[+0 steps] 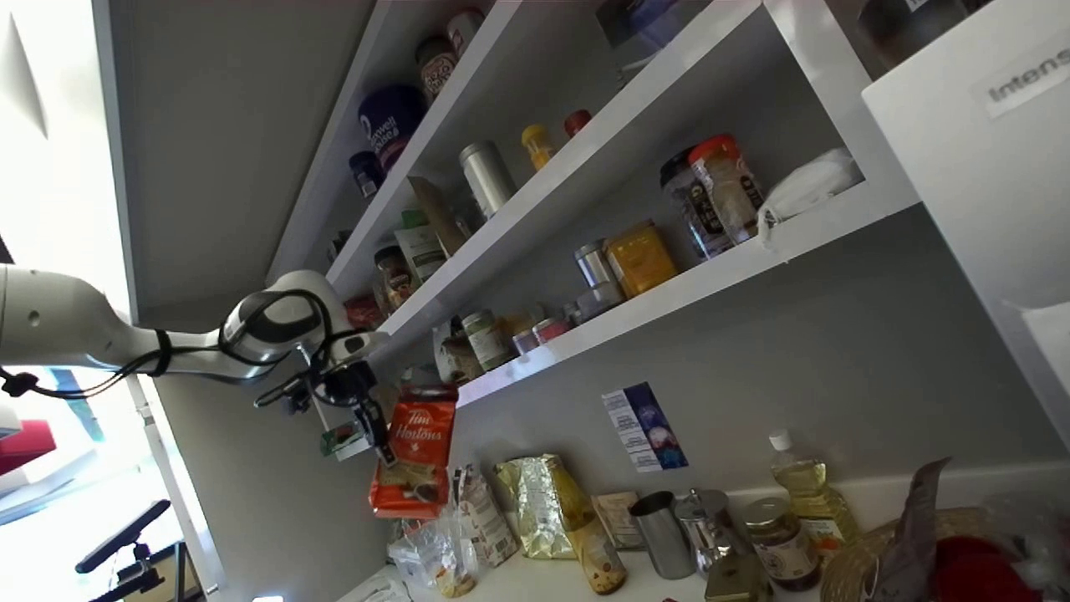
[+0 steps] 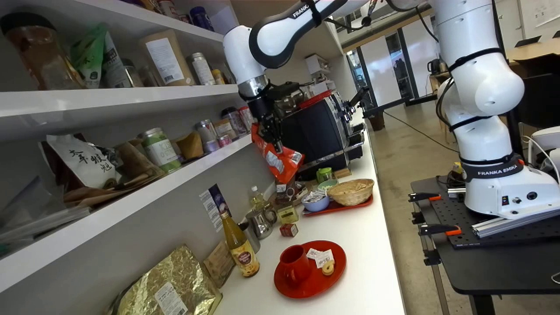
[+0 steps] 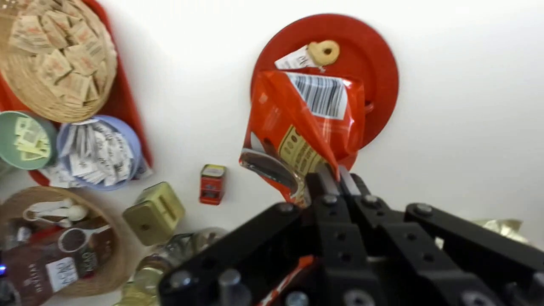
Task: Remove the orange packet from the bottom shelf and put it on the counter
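The arm (image 2: pixel 479 94) was white and rounded, with black straps (image 2: pixel 476 57) and cables (image 1: pixel 294 293); a dark band (image 2: pixel 493 171) at its base (image 2: pixel 512 192) read FRANKA EMIKA. The end effector (image 3: pixel 338 177) was black, with silver screws (image 3: pixel 330 199).

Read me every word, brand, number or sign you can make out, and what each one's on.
"Tim Hortons": orange packet
"FRANKA EMIKA": robot's base
"FRANKA": robot's arm
"xwell House", start unclear: dark tub
"Intens", cut off by the picture's edge: white panel
Too blurred to read: Chinese characters on white pouch, lettering on brown pouch, yellow bottle, gold bag, remaining labels.
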Controlling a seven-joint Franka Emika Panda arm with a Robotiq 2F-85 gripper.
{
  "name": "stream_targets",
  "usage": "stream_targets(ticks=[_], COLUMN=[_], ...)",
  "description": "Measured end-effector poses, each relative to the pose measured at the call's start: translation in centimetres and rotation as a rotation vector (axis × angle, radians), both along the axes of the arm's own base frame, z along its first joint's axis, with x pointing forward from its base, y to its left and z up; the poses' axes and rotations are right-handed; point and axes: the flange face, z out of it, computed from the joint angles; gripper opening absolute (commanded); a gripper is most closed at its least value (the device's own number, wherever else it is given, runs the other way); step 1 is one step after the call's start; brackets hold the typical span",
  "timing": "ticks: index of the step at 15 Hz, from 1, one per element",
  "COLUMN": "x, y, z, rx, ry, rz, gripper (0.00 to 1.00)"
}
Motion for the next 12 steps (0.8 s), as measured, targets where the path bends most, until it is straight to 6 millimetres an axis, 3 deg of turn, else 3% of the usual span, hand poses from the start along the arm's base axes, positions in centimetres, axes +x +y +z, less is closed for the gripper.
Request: stream_targets(ticks=[7,10,12], x=[-8.4,-11.4,-12.6], y=[19.5,26.2,29.4], z=[-10.8,-16.5,-20.8], rx=[0.032,0.033,0.023], ry=[0.067,0.034,-0.007], rz=[0.399,0.529,0.574], gripper=[0.01,0.01,0.01])
